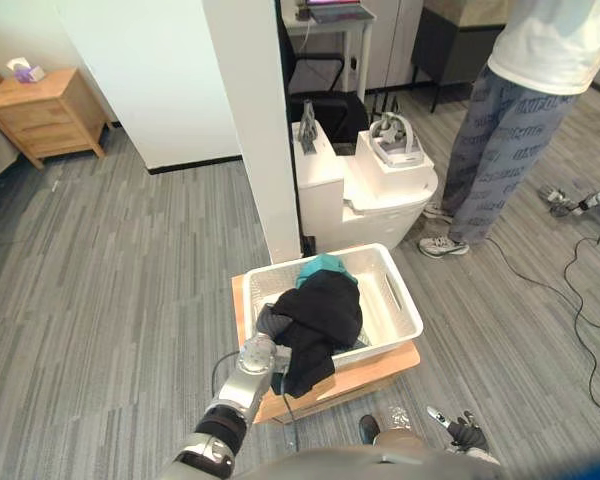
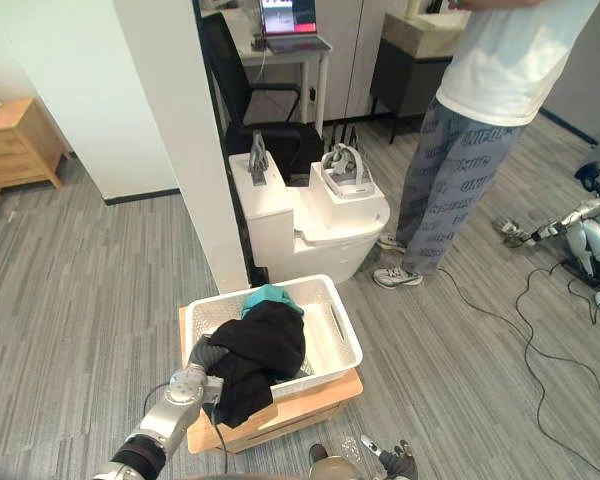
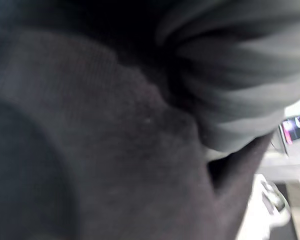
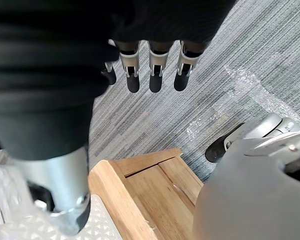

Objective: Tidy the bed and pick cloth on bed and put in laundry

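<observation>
Black cloth (image 1: pixel 318 318) over white basket (image 1: pixel 402 305) rim | left hand (image 1: pixel 266 330) buried in it, grip cannot be told | right hand (image 1: pixel 467 432) fingers (image 4: pixel 155 79) straight, empty

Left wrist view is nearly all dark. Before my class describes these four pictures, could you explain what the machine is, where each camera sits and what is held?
This is a humanoid robot with two arms and fingered hands. The two eye views look down from its head, and each wrist view looks along one hand. A white basket sits on a low wooden stand. A black cloth is draped over its near rim, with a teal cloth behind. The left hand is against the black cloth, which darkens its wrist view; whether it grips is unclear. The right hand hangs open over the floor, holding nothing.
</observation>
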Robot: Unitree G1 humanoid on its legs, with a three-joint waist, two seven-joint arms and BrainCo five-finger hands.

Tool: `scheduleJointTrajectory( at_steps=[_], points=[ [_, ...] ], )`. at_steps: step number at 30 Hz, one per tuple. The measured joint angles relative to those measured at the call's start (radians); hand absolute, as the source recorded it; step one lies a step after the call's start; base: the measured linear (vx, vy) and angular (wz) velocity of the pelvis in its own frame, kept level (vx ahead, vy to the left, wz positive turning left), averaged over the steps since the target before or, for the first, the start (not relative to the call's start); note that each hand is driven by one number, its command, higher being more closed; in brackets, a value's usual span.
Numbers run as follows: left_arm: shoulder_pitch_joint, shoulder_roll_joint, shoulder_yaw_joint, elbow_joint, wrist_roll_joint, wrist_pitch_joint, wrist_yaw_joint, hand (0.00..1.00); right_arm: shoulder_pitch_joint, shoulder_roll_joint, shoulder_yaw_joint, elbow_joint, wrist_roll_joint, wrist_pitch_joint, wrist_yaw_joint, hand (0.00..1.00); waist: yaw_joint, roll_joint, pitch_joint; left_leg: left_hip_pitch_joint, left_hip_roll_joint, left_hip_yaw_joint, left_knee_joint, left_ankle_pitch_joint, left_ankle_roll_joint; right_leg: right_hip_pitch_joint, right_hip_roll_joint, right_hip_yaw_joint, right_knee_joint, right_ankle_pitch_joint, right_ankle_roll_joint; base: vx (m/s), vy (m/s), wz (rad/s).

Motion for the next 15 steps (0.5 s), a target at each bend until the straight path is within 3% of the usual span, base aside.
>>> scheduleJointTrajectory(
  at_steps=[4,5,15],
  points=[
    [-0.039,0.03,0.037,0.0,0.051,-0.001,0.015,1.0,-0.009,-0.021,0.015,-0.01,0.002,-0.002,0.0,0.0,-0.002,0.02,0.026,-0.006,0.003,-0.001,0.0,0.001,0.0,-0.007,0.003,0.0,0.003,-0.001,-0.001,-0.01,-0.008,0.0],
    [-0.042,0.034,0.037,0.0,0.066,-0.001,0.016,0.0,-0.01,-0.022,0.015,-0.011,0.002,-0.004,0.0,0.0,-0.003,0.022,0.027,-0.008,0.004,-0.001,0.0,0.001,0.0,-0.011,0.004,0.0,0.003,-0.001,-0.001,0.0,0.0,0.0],
    [-0.054,0.037,0.036,0.0,0.098,-0.001,0.007,0.0,-0.012,-0.024,0.025,-0.016,0.011,-0.006,0.007,0.0,-0.006,0.017,0.051,-0.012,0.004,-0.004,0.001,0.005,0.001,-0.015,0.004,-0.002,0.008,-0.001,-0.002,-0.01,-0.007,0.0]
  ],
)
